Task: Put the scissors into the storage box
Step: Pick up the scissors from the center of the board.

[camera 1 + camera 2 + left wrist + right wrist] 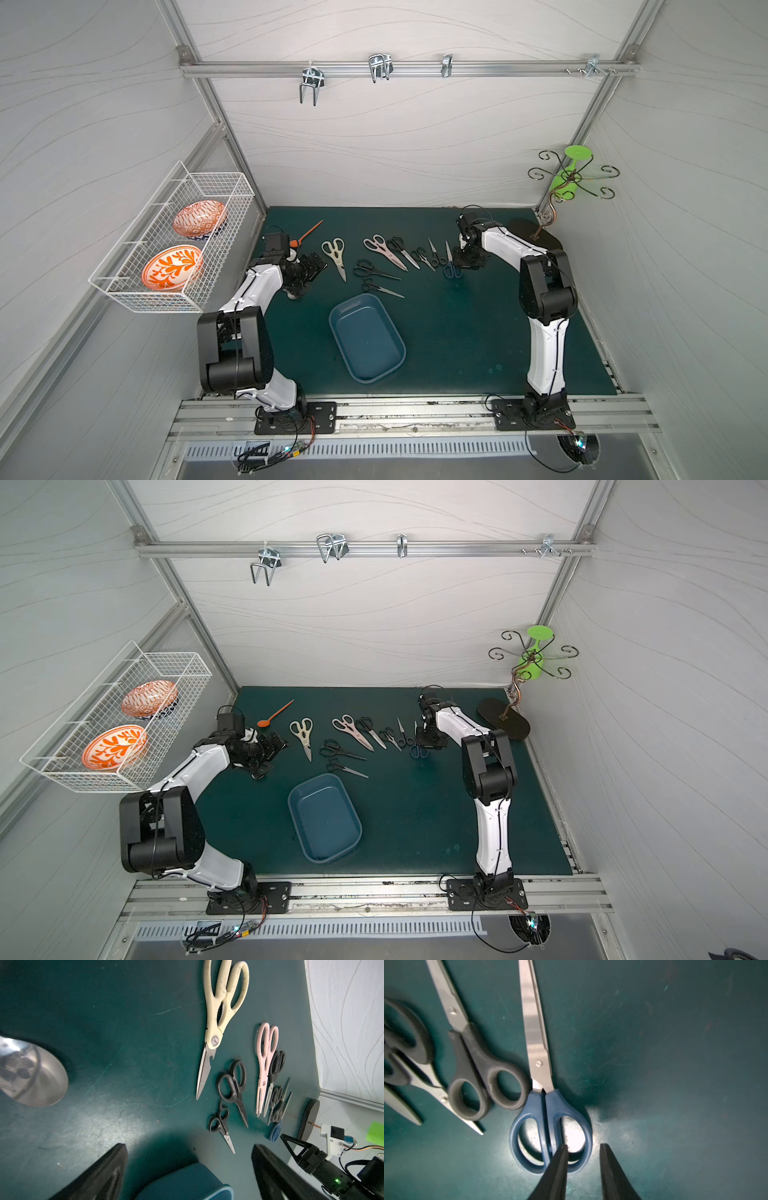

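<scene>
1. Eight pairs of scissors [388,255] lie flat on the surface [457,332], all outside the storage box [368,340] and beyond its far side.
2. The blue-handled pair [538,1064] ends the row on the right arm's side of the storage box, with its blades pointing away from the box.
3. The right hand [583,1146] stands directly over this pair's handle. Its fingers are apart, one finger [560,1159] inside a loop and the other outside, with the loop's rim between them, not yet clamped.
4. The right arm has its elbow raised and its wrist bent, so the hand points down at the surface.
5. The left hand [188,1146] has its fingers wide apart and holds nothing. It sits low beyond the storage box's far left corner, beside the cream-handled shears [337,257]. The left arm is folded.
</scene>
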You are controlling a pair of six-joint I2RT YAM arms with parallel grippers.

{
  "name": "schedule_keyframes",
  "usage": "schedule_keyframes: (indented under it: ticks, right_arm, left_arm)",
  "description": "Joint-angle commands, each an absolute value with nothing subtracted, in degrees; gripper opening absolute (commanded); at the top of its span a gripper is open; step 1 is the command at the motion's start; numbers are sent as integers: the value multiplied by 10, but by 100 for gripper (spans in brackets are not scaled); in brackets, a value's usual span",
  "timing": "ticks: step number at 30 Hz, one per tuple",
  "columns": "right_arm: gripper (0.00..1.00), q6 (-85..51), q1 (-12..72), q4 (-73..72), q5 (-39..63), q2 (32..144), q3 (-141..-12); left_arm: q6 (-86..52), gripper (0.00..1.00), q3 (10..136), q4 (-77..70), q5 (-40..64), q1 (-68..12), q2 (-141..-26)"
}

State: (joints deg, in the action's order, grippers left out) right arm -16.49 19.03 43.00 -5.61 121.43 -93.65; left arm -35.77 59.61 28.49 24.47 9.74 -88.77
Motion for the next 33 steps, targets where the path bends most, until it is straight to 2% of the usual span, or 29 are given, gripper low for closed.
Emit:
schedule_keyframes:
  ticks: [1, 12, 17, 22, 33]
  right_arm:
    - [30, -161, 189, 438, -60, 1230, -936]
    - [28, -162, 189, 430, -61, 1238, -924]
    - [21, -160, 189, 424, -59, 1240, -915]
    - [20, -160, 189, 419, -55, 1240, -914]
    - [4, -168, 189, 422, -58, 1240, -921]
  left_arm:
    - [-365, 98, 594, 266, 252, 104, -882]
    - [-376, 98, 587, 257, 262, 126, -882]
    - [-381, 98, 585, 254, 265, 135, -882]
    - [-381, 98, 583, 252, 264, 138, -879]
    - [-382, 97, 583, 252, 264, 138, -880]
